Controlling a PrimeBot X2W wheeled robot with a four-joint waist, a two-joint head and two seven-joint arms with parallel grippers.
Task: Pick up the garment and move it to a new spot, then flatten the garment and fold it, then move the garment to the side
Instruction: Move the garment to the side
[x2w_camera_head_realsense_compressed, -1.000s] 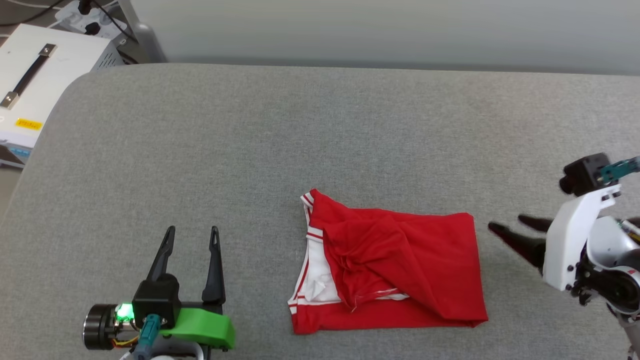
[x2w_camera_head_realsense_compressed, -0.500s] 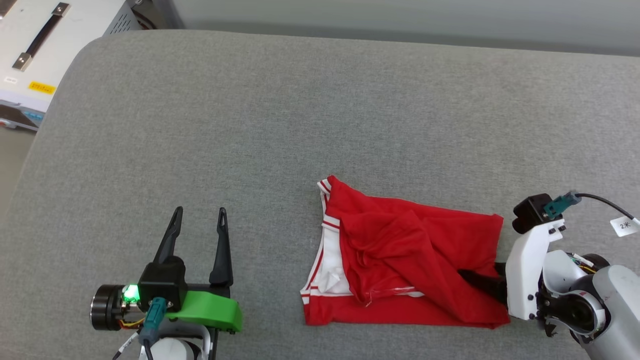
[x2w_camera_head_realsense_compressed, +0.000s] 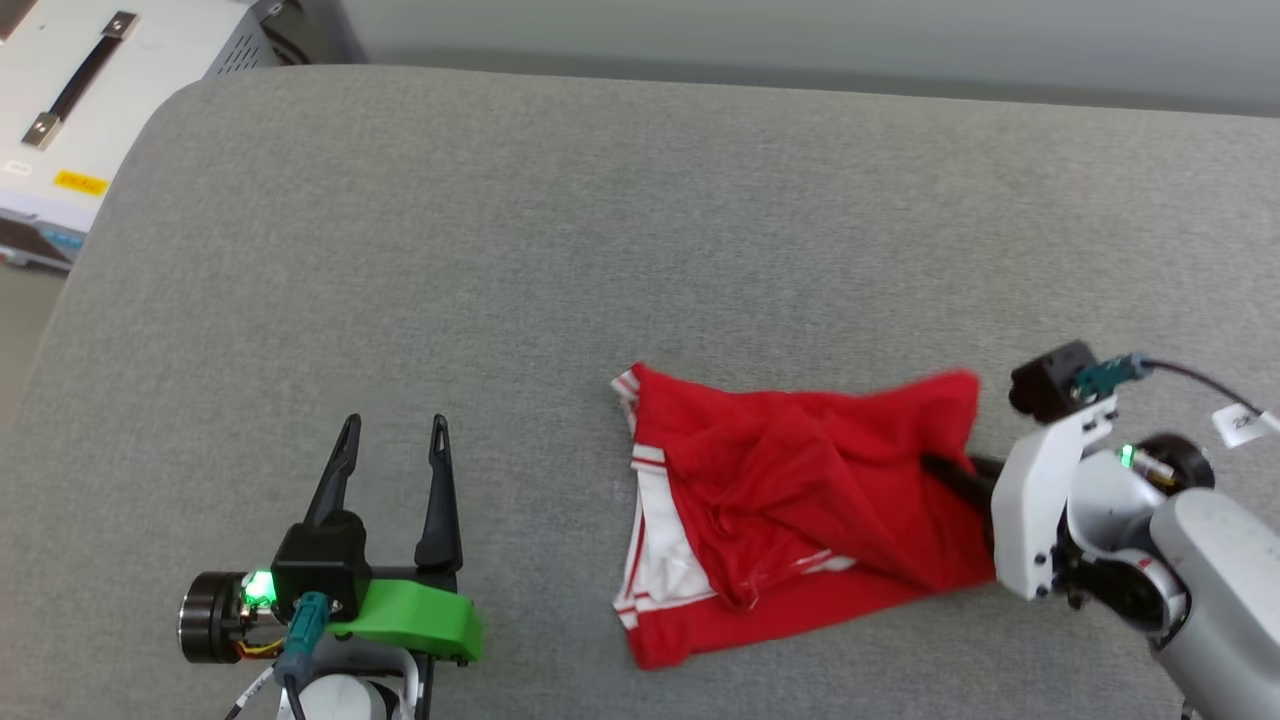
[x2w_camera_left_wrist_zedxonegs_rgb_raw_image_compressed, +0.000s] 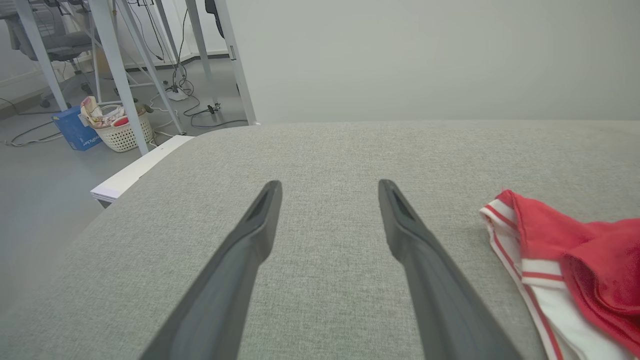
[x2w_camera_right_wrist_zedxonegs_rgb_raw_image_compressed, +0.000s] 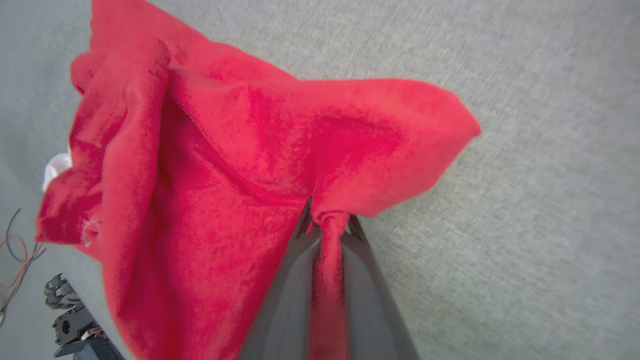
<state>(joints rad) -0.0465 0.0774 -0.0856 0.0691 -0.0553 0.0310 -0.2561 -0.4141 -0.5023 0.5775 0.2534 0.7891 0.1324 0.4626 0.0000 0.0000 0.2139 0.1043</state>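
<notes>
On a grey fabric-covered surface (x2w_camera_head_realsense_compressed: 600, 250), the garment (x2w_camera_head_realsense_compressed: 800, 500), a crumpled red piece of clothing with a white panel and red-and-white striped trim along its left edge, lies right of centre in the head view. Its right-hand edge is caught in the right gripper (x2w_camera_right_wrist_zedxonegs_rgb_raw_image_compressed: 327, 222). Seen from the right wrist, the two dark fingers are closed to a narrow pinch, with a twisted rope of red cloth running down between them and the garment fanning out above and to the left. The left gripper (x2w_camera_head_realsense_compressed: 394, 425) sits well apart from the garment at the lower left, its fingers spread wide and holding nothing, with bare grey cloth between them. A white equipment case (x2w_camera_head_realsense_compressed: 70, 90) with a black handle stands off the surface's far left corner. It carries a yellow label (x2w_camera_head_realsense_compressed: 80, 182) whose print is too small to read. The markings on a white tag (x2w_camera_head_realsense_compressed: 1245, 425) on the right arm's cable are also illegible.
</notes>
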